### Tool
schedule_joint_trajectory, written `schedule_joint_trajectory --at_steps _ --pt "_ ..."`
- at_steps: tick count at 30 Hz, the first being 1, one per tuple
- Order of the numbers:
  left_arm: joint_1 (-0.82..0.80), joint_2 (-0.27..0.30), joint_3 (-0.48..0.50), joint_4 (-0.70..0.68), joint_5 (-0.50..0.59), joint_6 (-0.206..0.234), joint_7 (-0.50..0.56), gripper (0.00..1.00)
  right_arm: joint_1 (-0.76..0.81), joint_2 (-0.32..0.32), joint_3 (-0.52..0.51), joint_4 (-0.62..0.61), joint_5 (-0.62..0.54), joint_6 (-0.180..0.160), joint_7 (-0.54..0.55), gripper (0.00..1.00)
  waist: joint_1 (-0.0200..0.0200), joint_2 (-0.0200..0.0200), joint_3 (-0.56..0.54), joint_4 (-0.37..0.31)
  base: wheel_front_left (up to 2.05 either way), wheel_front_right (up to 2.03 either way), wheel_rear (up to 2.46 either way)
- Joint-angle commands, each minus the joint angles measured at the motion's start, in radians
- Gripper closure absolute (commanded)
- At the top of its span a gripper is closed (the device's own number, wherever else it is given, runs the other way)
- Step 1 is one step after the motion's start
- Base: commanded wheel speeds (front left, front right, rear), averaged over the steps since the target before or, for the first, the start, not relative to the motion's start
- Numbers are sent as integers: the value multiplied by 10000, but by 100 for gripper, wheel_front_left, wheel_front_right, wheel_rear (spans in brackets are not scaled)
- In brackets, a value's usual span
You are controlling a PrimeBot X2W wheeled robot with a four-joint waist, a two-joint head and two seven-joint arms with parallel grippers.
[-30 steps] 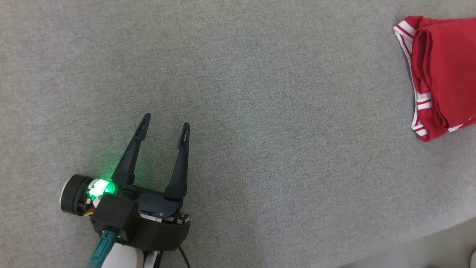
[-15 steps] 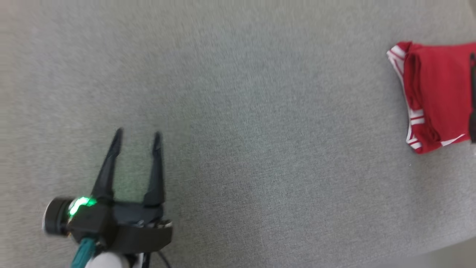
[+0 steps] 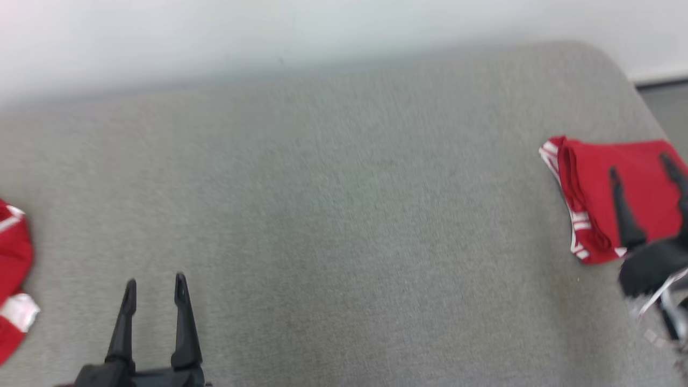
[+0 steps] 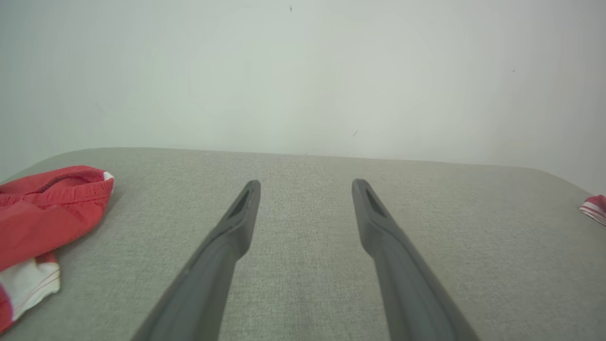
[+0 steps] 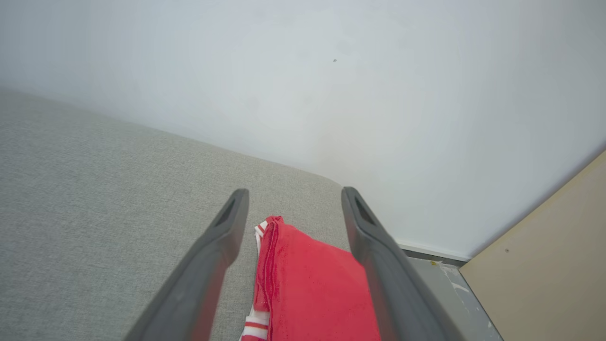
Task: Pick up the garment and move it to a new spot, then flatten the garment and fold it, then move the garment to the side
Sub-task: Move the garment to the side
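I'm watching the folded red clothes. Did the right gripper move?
Yes. The right gripper came in from the right and now hangs over the folded red clothes, uncovered a second ago.

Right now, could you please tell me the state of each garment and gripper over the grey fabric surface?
Red white-striped garment on the right: folded, lying flat.
Red and white garment on the left: crumpled, unfolded, cut by the frame edge.
Left gripper: open, empty, above bare grey fabric surface.
Right gripper: open, empty, poised over the folded garment.
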Motion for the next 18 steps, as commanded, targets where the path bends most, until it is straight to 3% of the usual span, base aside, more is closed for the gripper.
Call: schedule_joint_trajectory --at_steps 1,6,18 --pt "312 -24 62 91 -121 -23 -27 0 576 325 -91 -369 75 -30 39 0 3 1 -1130 539 0 0 0" --pt "776 -37 19 195 -332 43 -27 0 1623 1012 -132 -1033 -100 -30 -19 0 3 1 -1578 609 0 0 0" --pt "1469 -39 -95 616 -579 242 -27 0 3038 2197 -189 -1158 4 -30 -614 0 3 1 -2318 584 0 0 0"
